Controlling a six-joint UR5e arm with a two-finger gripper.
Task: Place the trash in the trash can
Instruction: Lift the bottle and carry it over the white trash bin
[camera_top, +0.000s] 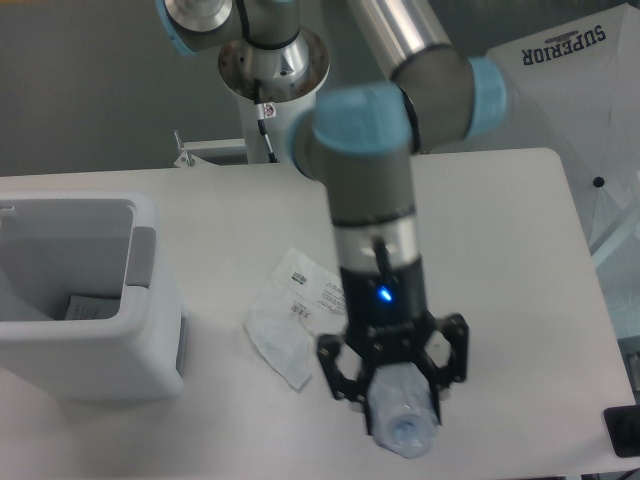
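My gripper (400, 395) hangs high above the table's front, nearer the camera, and is shut on the clear plastic water bottle (404, 420). The bottle points down toward the camera and its lower end shows below the black fingers (338, 370). A wrinkly clear plastic bag (298, 315) with a white printed label lies flat on the table, left of the gripper and partly behind the wrist. The white trash can (90, 300) with a grey side panel stands at the left edge of the table, its open top facing up.
A white slip of paper (88, 305) lies inside the can. The arm's white base column (275, 110) stands behind the table. A white fabric cover marked SUPERIOR (560, 90) is at the right. A dark object (622, 432) sits at the lower right corner.
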